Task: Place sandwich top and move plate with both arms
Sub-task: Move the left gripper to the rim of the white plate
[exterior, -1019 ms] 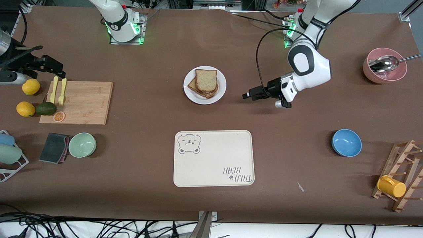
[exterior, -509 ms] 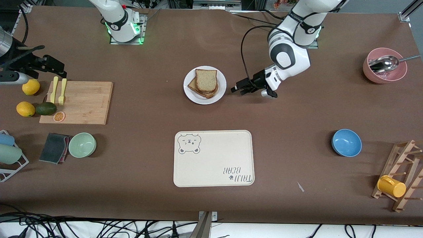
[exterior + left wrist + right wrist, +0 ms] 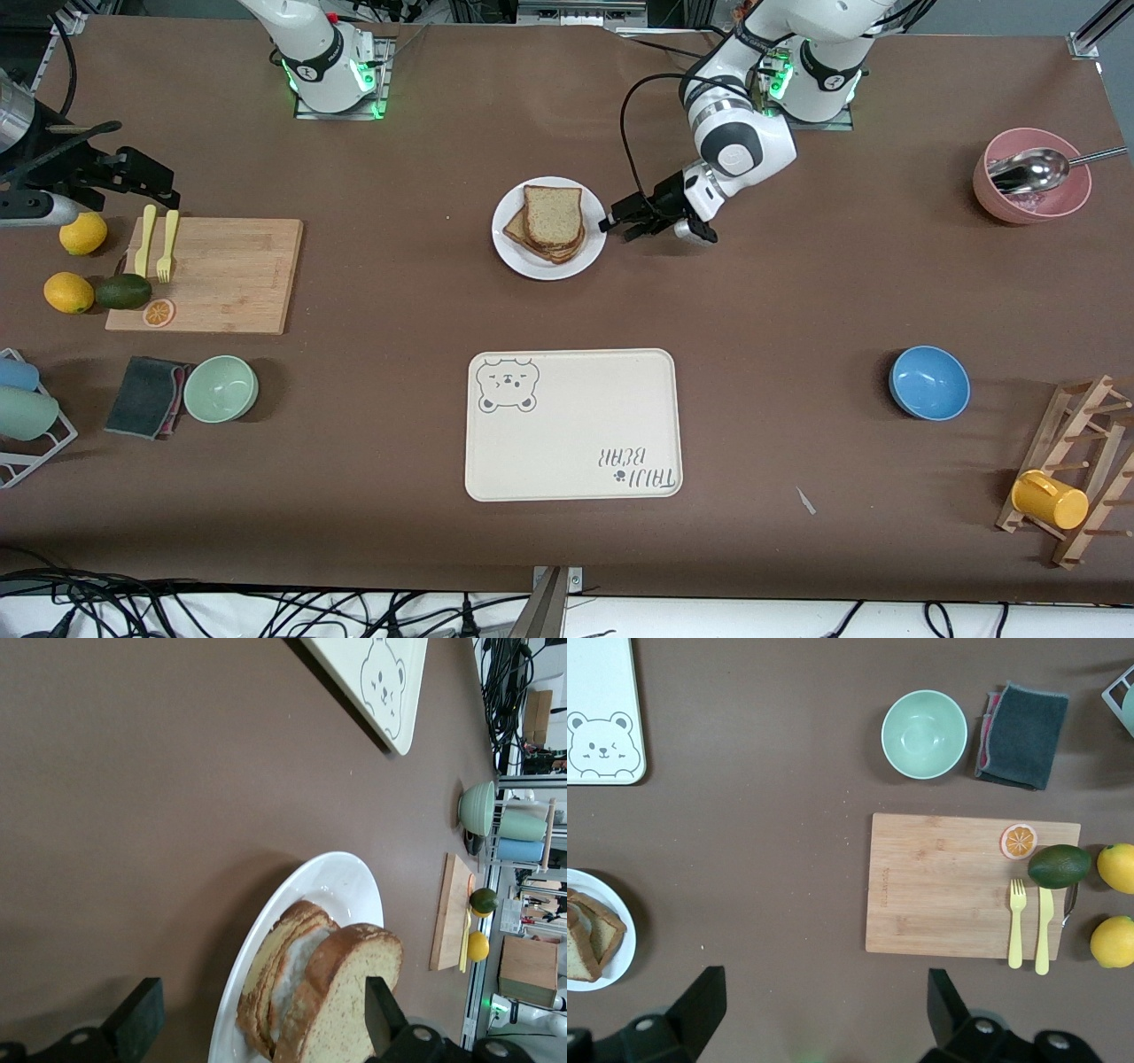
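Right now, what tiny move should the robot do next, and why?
Probably ease the open left claw forward around the plate rim. It sits beside the plate, the sandwich top already lies on the stack, and the right claw waits open above the table.

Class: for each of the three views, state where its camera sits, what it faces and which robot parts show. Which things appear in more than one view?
Front view: high across the table, facing both bases; left gripper open beside the plate.
Left wrist view: low beside the plate, facing the sandwich top; own fingers.
Right wrist view: high above the cutting board; own fingers, open.
Shared: plate, bread, bear tray, green bowl.
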